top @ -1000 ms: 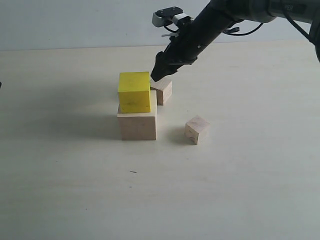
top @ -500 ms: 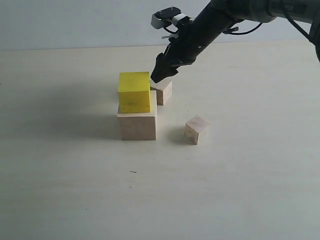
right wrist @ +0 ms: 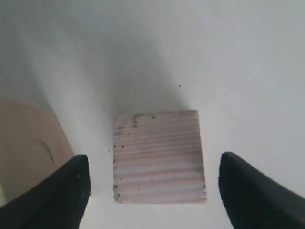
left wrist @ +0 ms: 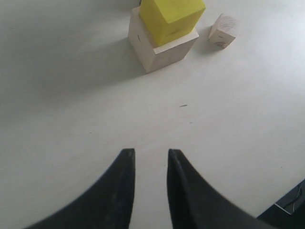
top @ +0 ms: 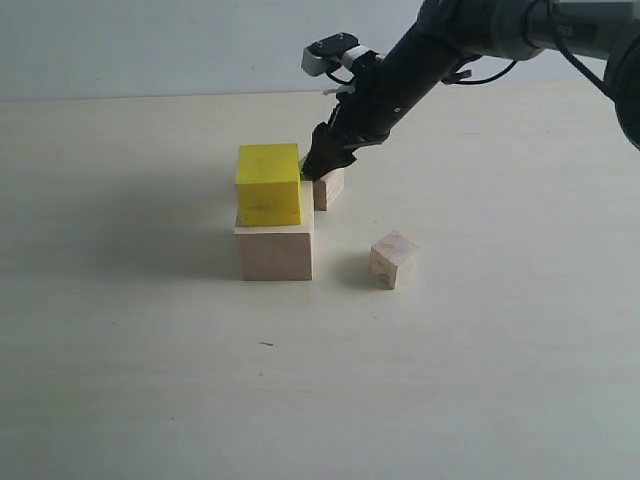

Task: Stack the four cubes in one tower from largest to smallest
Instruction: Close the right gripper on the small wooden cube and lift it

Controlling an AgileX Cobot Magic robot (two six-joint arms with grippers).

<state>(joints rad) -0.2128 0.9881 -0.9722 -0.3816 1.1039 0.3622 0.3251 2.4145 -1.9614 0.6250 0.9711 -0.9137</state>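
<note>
likely robotics lab or test bench. plain pale tabletop (top: 480, 380) under even light, blank grey-blue wall (top: 150, 50) behind. black robot arm (top: 420, 60) reaches in from upper right of exterior view, small camera (top: 333, 52) mounted at wrist. only props simple blocks: yellow cube (top: 268, 185) on large wood cube (top: 274, 252), small wood cube (top: 394, 258) near by.

Medium cube (top: 268, 185) atop large cube (top: 274, 253); one small cube (top: 329, 189) behind, other small cube (top: 394, 259) right.

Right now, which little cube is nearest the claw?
The little cube behind the yellow cube; the right gripper is open around it. The other sits alone in front.
</note>
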